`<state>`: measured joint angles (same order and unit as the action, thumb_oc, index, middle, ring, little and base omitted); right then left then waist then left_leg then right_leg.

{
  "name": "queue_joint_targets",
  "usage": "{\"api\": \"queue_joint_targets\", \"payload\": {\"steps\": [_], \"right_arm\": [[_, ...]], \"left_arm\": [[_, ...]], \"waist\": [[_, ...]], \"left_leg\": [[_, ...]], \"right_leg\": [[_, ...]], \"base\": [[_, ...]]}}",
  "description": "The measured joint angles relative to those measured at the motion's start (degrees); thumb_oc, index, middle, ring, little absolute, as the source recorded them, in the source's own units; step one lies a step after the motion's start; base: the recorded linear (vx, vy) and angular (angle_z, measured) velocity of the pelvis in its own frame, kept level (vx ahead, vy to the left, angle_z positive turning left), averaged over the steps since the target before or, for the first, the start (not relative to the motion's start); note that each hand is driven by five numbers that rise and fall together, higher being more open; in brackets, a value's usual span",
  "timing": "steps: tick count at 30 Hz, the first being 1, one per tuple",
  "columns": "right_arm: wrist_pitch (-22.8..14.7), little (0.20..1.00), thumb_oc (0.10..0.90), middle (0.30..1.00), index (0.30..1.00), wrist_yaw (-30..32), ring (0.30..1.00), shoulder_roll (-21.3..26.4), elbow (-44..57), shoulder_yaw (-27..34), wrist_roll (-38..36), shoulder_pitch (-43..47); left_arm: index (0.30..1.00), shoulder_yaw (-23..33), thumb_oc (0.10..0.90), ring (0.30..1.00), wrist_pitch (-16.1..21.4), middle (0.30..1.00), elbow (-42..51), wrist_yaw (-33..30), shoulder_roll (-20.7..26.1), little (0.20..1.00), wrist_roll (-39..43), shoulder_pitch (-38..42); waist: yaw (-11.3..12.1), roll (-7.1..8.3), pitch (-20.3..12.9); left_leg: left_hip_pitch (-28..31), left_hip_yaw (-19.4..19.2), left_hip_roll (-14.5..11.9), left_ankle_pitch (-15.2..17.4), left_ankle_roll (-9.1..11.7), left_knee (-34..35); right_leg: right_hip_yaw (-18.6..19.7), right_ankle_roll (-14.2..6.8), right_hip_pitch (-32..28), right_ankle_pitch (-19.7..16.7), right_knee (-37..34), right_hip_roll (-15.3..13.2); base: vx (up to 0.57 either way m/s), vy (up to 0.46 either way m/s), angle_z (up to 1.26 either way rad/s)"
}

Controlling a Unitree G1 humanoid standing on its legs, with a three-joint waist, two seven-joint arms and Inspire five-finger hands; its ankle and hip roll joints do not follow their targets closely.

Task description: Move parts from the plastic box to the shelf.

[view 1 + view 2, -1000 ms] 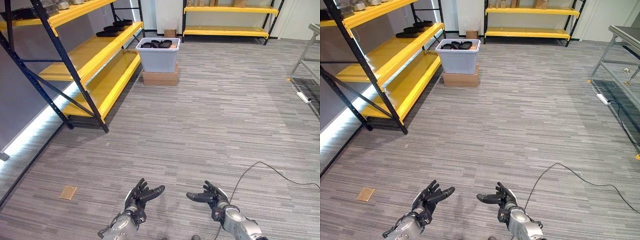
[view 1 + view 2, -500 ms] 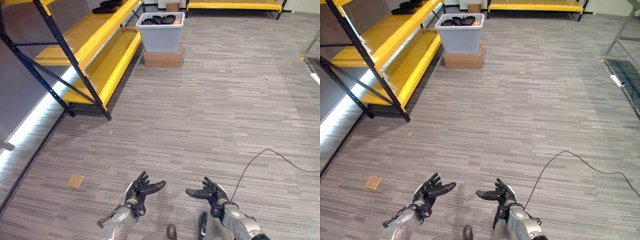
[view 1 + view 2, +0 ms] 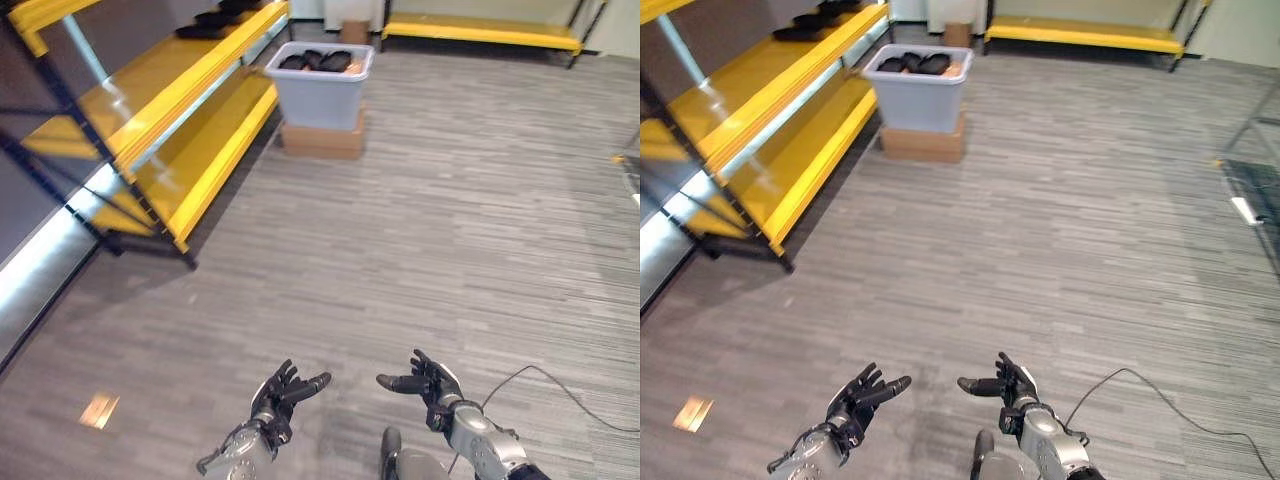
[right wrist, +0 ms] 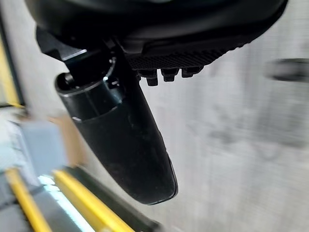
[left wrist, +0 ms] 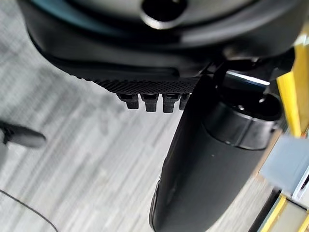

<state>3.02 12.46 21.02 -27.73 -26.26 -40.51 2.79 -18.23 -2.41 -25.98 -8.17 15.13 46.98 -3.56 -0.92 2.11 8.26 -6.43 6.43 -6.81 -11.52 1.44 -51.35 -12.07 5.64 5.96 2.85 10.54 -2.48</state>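
Both robot hands, left [image 3: 277, 395] and right [image 3: 432, 383], hang low with fingers spread wide and empty, since the plastic box [image 3: 320, 90] of dark parts [image 3: 318, 61] sits well off at 12 o'clock, beside the yellow shelf [image 3: 190, 95] at 11.

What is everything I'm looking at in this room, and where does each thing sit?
Pale grey plastic box: one, far ahead beside the shelf, on a cardboard box.
Dark parts: several, black, piled in the plastic box; exact number unclear.
Brown cardboard box: one, on the floor under the plastic box.
Yellow shelf with dark blue posts: one, along the left side; more dark parts on an upper level.
Second yellow shelf: one, against the far wall.
Left hand: dark, open, low in front.
Right hand: dark, open, low in front.
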Motion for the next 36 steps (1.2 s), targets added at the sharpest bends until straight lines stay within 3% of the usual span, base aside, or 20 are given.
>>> {"api": "queue_joint_targets", "payload": {"steps": [2,3,5,7,8,9,11,12,14,16,18,20,22,23,25,26,27,29,34,36], "right_arm": [[0.4,1.0,0.9,1.0,1.0,0.8,1.0,-0.2,-2.1,0.0,0.0,0.6],[0.4,1.0,0.9,1.0,1.0,1.0,1.0,-0.4,-2.2,-0.2,0.0,0.7],[-0.4,1.0,0.9,1.0,1.0,1.1,1.0,-0.2,-1.3,0.3,0.0,0.2],[-0.3,1.0,0.9,1.0,1.0,0.7,1.0,-0.2,-1.5,0.0,0.0,0.2],[-0.2,1.0,0.9,1.0,1.0,0.7,1.0,-0.6,-1.5,-0.3,0.1,-0.7],[-0.1,1.0,0.9,1.0,1.0,0.7,1.0,-0.4,-2.6,-0.4,0.1,-0.1],[0.2,1.0,0.9,1.0,1.0,0.8,1.0,-0.4,-3.6,-1.1,0.4,-0.7],[0.4,1.0,0.9,1.0,1.0,0.7,1.0,0.0,-3.3,-2.0,1.2,-1.7],[0.4,1.0,0.9,1.0,1.0,0.8,1.0,-1.1,-2.3,-1.0,2.2,-3.9],[1.1,1.0,0.9,1.0,1.0,0.8,1.0,-2.4,-2.2,-1.4,2.2,-4.8],[1.0,1.0,0.9,1.0,1.0,0.7,1.0,-4.6,0.1,-1.7,2.2,-3.8],[0.6,1.0,0.9,1.0,1.0,-0.3,1.0,-5.8,0.4,-1.7,2.2,-2.7],[0.5,1.0,0.9,1.0,1.0,-0.5,1.0,-6.0,1.2,-2.4,2.3,-1.5],[0.2,1.0,0.9,1.0,1.0,-0.8,1.0,-6.6,1.5,-1.8,2.3,-0.5],[-0.1,1.0,0.9,1.0,1.0,-1.3,1.0,-6.9,1.3,-1.6,2.3,-0.3],[-0.3,1.0,0.9,1.0,1.0,-1.3,1.0,-6.7,1.5,-1.2,2.3,-0.3],[-0.1,1.0,0.9,1.0,1.0,-1.3,1.0,-6.2,1.1,-1.2,2.2,-1.0],[0.0,1.0,0.9,1.0,1.0,-1.2,1.0,-5.2,0.5,-1.1,2.2,-2.0],[0.5,1.0,0.9,1.0,1.0,-1.1,1.0,-4.1,0.1,-0.9,2.2,-4.5],[1.1,1.0,0.9,1.0,1.0,-1.2,1.0,-3.6,0.1,-1.0,2.3,-4.3]], "left_arm": [[1.0,-0.6,0.9,1.0,0.4,1.0,0.9,0.1,0.7,1.0,0.0,0.8],[1.0,-0.8,0.9,1.0,0.3,1.0,1.7,0.0,1.1,1.0,0.0,0.3],[1.0,-1.2,0.9,1.0,0.2,1.0,2.6,0.0,1.8,1.0,0.0,-0.4],[1.0,-1.4,0.9,1.0,0.2,1.0,2.9,0.0,2.0,1.0,0.0,-1.3],[1.0,-1.2,0.9,1.0,0.3,1.0,2.9,0.0,2.2,1.0,0.0,-2.0],[1.0,-0.5,0.9,1.0,0.3,1.0,2.7,0.0,1.7,1.0,0.0,-1.2],[1.0,-0.5,0.9,1.0,0.3,1.0,2.7,-0.2,1.7,1.0,0.0,-1.3],[1.0,-0.6,0.9,1.0,0.3,1.0,2.7,-0.3,1.7,1.0,0.0,-1.8],[1.0,-1.0,0.9,1.0,0.2,1.0,2.3,-0.3,2.3,1.0,0.0,-1.5],[1.0,-1.0,0.9,1.0,0.1,1.0,2.3,-0.4,2.6,1.0,0.0,-1.1],[1.0,-1.2,0.9,1.0,0.0,1.0,3.3,-0.4,4.9,1.0,0.0,0.6],[1.0,-0.3,0.9,1.0,0.3,1.0,3.2,-0.5,4.7,1.0,-0.1,0.9],[1.0,0.9,0.9,1.0,0.8,1.0,3.5,-0.7,4.7,1.0,-0.5,3.0],[1.0,0.7,0.9,1.0,1.0,1.0,3.3,-1.0,5.6,1.0,-0.6,3.6],[1.0,0.7,0.9,1.0,1.5,1.0,4.6,-1.0,5.7,1.0,-0.7,2.5],[1.0,0.5,0.9,1.0,1.4,1.0,4.5,-1.1,5.7,1.0,-0.7,2.4],[1.0,-0.5,0.9,1.0,1.0,1.0,4.6,-1.0,5.6,1.0,-0.6,2.1],[1.0,-0.8,0.9,1.0,1.0,1.0,3.7,-0.9,4.5,1.0,-0.6,2.1],[1.0,-1.3,0.9,1.0,-0.2,1.0,1.5,-0.7,3.9,1.0,-0.6,0.9],[1.0,-1.3,0.9,1.0,-0.2,1.0,0.7,-0.3,3.0,1.0,-0.7,1.0]], "waist": [[2.6,1.99,1.0],[3.7,3.4,1.8],[4.1,3.81,2.2],[4.1,2.36,2.2],[4.7,2.32,1.4],[4.5,1.02,1.6],[4.5,1.94,2.4],[5.4,1.78,2.0],[4.1,3.02,2.3],[4.3,3.9,1.8],[5.2,5.07,1.3],[5.0,3.81,1.3],[4.6,2.1,2.2],[2.8,0.92,2.6],[2.7,-0.16,3.2],[2.5,-1.12,3.7],[1.8,-2.29,4.2],[1.0,-3.44,4.7],[0.9,-1.78,5.0],[0.6,-2.06,4.9]], "left_leg": [[-6.8,-0.9,1.6,8.8,-0.1,-6.7],[-10.4,-2.3,4.7,14.8,-0.7,-4.1],[-13.7,-8.4,5.8,17.4,-1.3,9.7],[-15.5,-10.7,5.5,15.0,-2.5,22.6],[-15.3,-10.5,5.6,13.6,-1.7,35.5],[-15.3,-6.0,4.3,11.0,-0.4,56.0],[-16.3,-2.1,4.9,10.6,-1.3,55.3],[-16.1,-2.7,4.8,12.2,-3.0,48.8],[-15.7,-5.0,6.0,3.9,-4.9,43.4],[-14.0,-6.3,6.6,-0.2,-4.9,43.3],[-11.5,-9.2,10.3,3.8,-6.9,40.8],[-7.8,-8.6,12.1,3.9,-7.2,42.8],[-4.4,-7.1,14.0,5.9,-11.6,44.5],[-1.1,-5.2,15.4,5.7,-10.6,46.2],[2.5,-4.7,16.6,8.0,-12.0,47.7],[4.3,-4.1,16.9,8.7,-12.3,48.4],[6.8,-2.9,17.1,9.9,-11.4,49.4],[8.4,-1.5,16.6,10.7,-10.1,49.6],[15.6,0.7,18.8,15.6,-9.7,51.2],[21.0,2.4,18.8,17.9,-8.3,51.5]], "right_leg": [[0.8,-0.4,-4.8,0.7,-2.6,1.1],[1.5,-0.4,-10.2,0.7,-6.2,1.2],[1.7,-2.4,-14.7,1.9,-9.9,1.2],[1.8,-4.3,-19.0,3.1,-11.0,2.6],[0.5,-5.6,-21.4,3.9,-13.5,2.8],[0.5,-7.3,-24.1,6.0,-15.5,4.0],[0.8,-9.1,-27.1,7.5,-15.5,3.0],[1.8,-9.4,-30.2,9.3,-15.2,2.3],[1.7,-9.5,-33.7,10.4,-12.9,1.4],[2.0,-9.0,-31.1,10.0,-4.2,-0.6],[2.9,-9.2,-25.2,4.9,11.7,-6.8],[5.0,-9.8,-19.8,3.3,24.1,-8.9],[8.5,-11.5,-11.2,3.4,37.5,-6.9],[9.6,-11.3,-4.7,5.2,45.0,-5.5],[10.0,-11.4,2.7,7.7,46.6,-5.0],[9.6,-10.6,6.6,9.1,45.9,-4.0],[8.7,-9.8,11.5,9.8,39.1,-2.3],[4.2,-8.5,11.6,8.6,20.5,-1.9],[2.3,-8.6,12.6,-1.4,-7.1,-0.7],[-6.8,-6.8,10.3,-7.5,-13.7,0.2]], "base": [[0.39,-0.034,-0.05],[0.43,0.014,-0.29],[0.38,0.056,-0.31],[0.52,0.117,-0.47],[0.63,0.164,-0.66],[0.6,0.185,-0.53],[0.46,0.19,-0.41],[0.46,0.246,-0.45],[0.51,0.306,-0.03],[0.49,0.386,0.12],[0.4,0.367,-0.02],[0.36,0.349,0.13],[0.3,0.247,0.47],[0.38,0.259,0.6],[0.31,0.172,0.31],[0.52,0.127,0.33],[0.4,0.075,0.54],[0.42,0.034,0.59],[0.44,-0.034,0.23],[0.51,-0.072,0.23]]}}
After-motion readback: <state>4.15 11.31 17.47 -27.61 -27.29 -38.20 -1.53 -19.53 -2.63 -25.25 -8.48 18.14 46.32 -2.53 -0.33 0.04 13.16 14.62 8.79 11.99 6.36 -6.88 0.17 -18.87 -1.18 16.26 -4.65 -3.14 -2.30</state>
